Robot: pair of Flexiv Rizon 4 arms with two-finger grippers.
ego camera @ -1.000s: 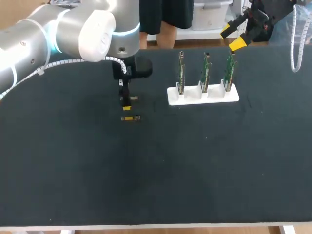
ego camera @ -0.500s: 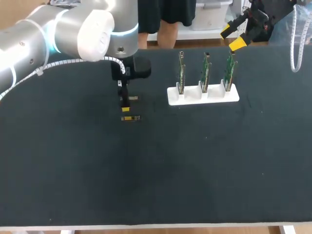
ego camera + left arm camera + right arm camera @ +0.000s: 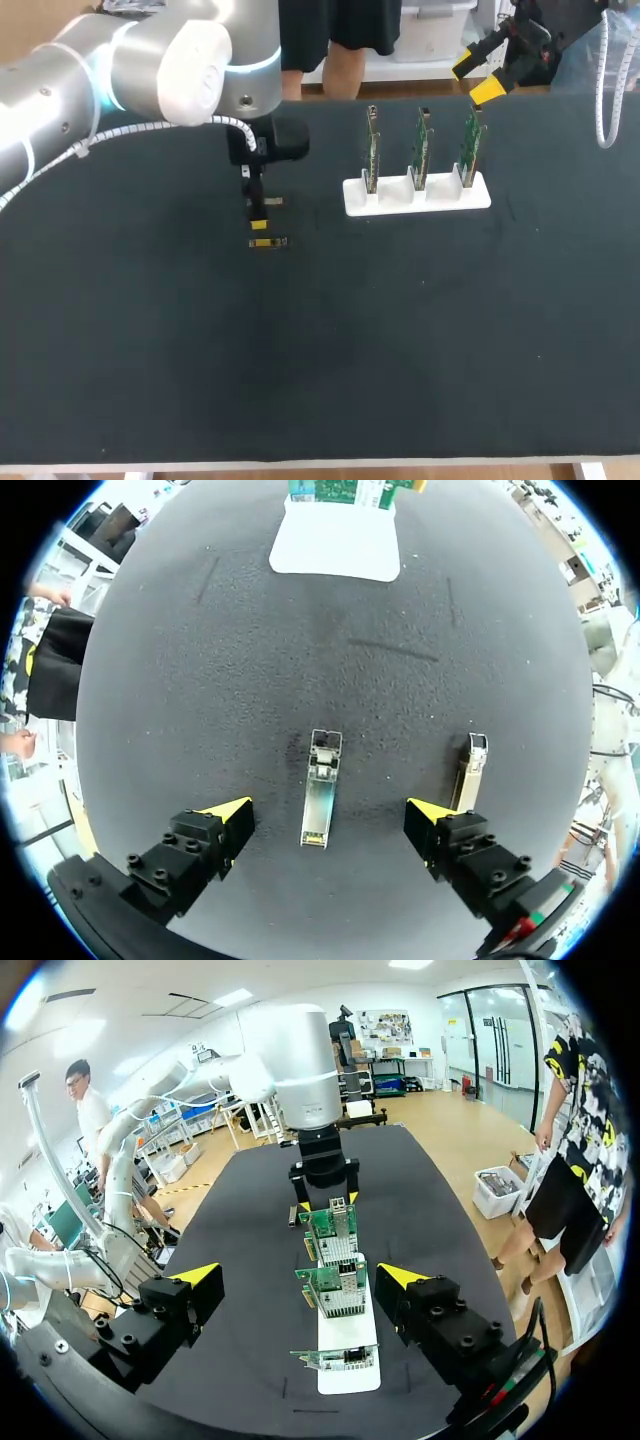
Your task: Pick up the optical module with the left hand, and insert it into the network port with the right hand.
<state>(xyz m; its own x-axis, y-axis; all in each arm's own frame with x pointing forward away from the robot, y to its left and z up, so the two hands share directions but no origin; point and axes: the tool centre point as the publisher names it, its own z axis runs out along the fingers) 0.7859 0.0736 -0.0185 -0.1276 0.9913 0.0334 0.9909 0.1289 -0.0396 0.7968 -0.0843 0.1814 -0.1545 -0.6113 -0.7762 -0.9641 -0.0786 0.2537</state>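
Straddling module [image 3: 322, 788] with left gripper [image 3: 328, 810], fingers apart, not touching; right gripper [image 3: 300, 1276] likewise spread, near card rack [image 3: 350, 1380].

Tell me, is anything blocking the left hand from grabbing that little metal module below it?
Nothing visible. The left hand is open, and the optical module lies on the mat between its fingers. A second module lies outside one finger, clear of that gap.

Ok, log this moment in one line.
left gripper: open, straddling module, no contact | spare module: beside left gripper | right gripper: open, beyond card rack | stage: pre-grasp
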